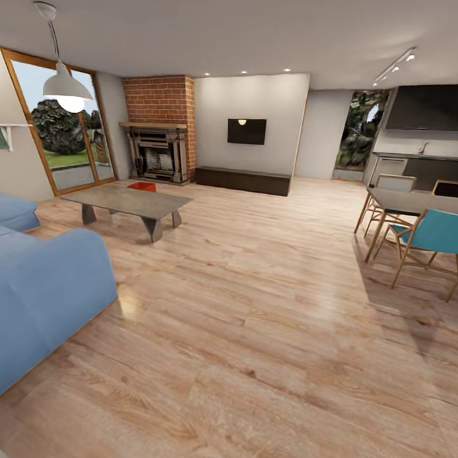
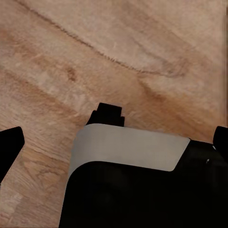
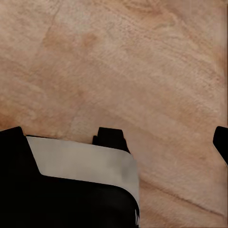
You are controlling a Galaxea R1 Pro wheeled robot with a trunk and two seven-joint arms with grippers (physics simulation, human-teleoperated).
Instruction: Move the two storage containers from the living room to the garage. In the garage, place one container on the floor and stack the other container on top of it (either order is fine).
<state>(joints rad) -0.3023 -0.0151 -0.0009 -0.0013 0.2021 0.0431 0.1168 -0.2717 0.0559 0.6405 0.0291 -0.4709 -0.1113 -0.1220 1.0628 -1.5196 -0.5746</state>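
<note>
Wood-plank flooring [image 2: 142, 42] lies under both wrist cameras. The left gripper [image 2: 114, 137] and right gripper [image 3: 118, 137] each show dark fingertips far apart at the picture edges, spread wide, holding nothing. One orange-red storage container [image 1: 142, 186] sits on the floor beyond the grey coffee table [image 1: 127, 202], before the fireplace [image 1: 156, 154].

Home living room: blue sofa [image 1: 35, 295], brick fireplace [image 1: 160, 131], wall TV [image 1: 246, 131].

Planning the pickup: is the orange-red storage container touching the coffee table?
Cannot tell. In the head view the coffee table hides the storage container along its near edge, so neither gap nor contact shows.
</note>
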